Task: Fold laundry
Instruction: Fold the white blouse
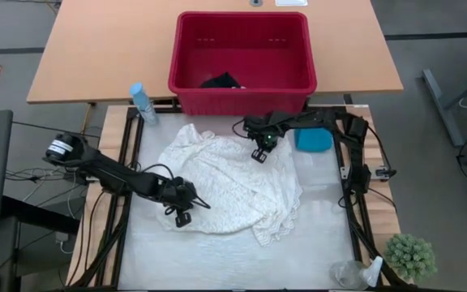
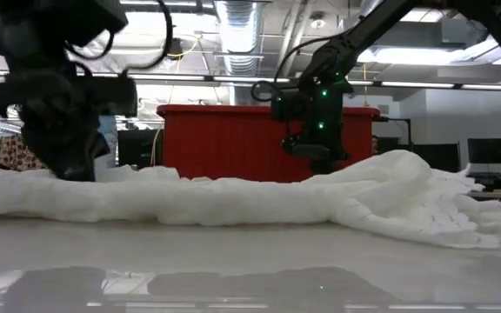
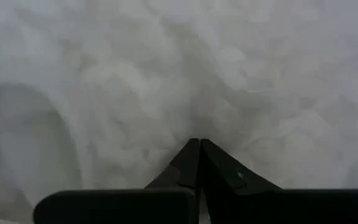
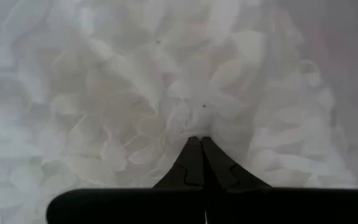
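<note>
red basket (image 1: 298,77) far edge of worktop (image 1: 217,259) | blue bottle (image 1: 143,103) left of basket | potted plant (image 1: 410,256) near-right corner

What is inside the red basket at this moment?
Inside the red basket a dark garment lies at the front wall; the remaining floor looks bare. What lies beneath the garment cannot be seen.

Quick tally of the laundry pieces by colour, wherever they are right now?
Cream-white: 1, the lacy cloth spread on the table.
Turquoise-blue: 1, the small garment beside the cloth.
Dark navy-black: 1, the garment in the red basket.
Total: 3.
</note>
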### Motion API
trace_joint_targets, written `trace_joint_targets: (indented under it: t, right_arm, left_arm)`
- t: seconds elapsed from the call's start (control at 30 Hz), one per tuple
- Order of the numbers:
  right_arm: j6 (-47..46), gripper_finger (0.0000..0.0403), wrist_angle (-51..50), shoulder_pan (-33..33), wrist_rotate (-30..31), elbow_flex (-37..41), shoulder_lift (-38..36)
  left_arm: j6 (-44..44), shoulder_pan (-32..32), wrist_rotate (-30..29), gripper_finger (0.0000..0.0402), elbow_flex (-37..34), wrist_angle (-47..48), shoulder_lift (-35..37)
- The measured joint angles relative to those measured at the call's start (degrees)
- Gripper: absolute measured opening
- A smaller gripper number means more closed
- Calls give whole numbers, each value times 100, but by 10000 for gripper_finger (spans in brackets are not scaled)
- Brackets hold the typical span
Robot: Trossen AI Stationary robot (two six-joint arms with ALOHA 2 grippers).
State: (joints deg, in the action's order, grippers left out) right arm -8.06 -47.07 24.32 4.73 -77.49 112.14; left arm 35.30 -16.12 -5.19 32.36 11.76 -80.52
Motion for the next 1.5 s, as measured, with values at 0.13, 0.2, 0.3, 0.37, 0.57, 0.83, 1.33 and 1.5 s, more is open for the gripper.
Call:
trace_joint_targets:
  t: [0.13,0.2,0.3,0.37,0.57,0.83,1.33,1.5]
  right_arm:
    - [40,11,-8,206,183,0,0]
    - [6,11,-50,316,318,0,0]
    - [-150,11,-28,483,509,0,0]
    - [-250,12,-45,574,674,-2,0]
    - [-558,15,-188,751,1071,-2,0]
    - [-177,35,-496,810,1318,-604,-59]
    - [69,30,-822,512,288,-1014,-1973]
    - [-93,35,-878,-264,-1335,-1012,-2452]
  left_arm:
    - [41,-2,144,0,32,-299,-423]
    - [60,-2,186,0,35,-343,-543]
    - [108,-17,232,0,37,-318,-620]
    - [139,-82,200,0,37,-264,-623]
    - [373,-352,212,0,48,6,-624]
    - [785,-600,142,0,63,317,-608]
    - [1349,-623,-798,0,-35,2691,1421]
    - [1317,-798,-867,0,-26,2520,2359]
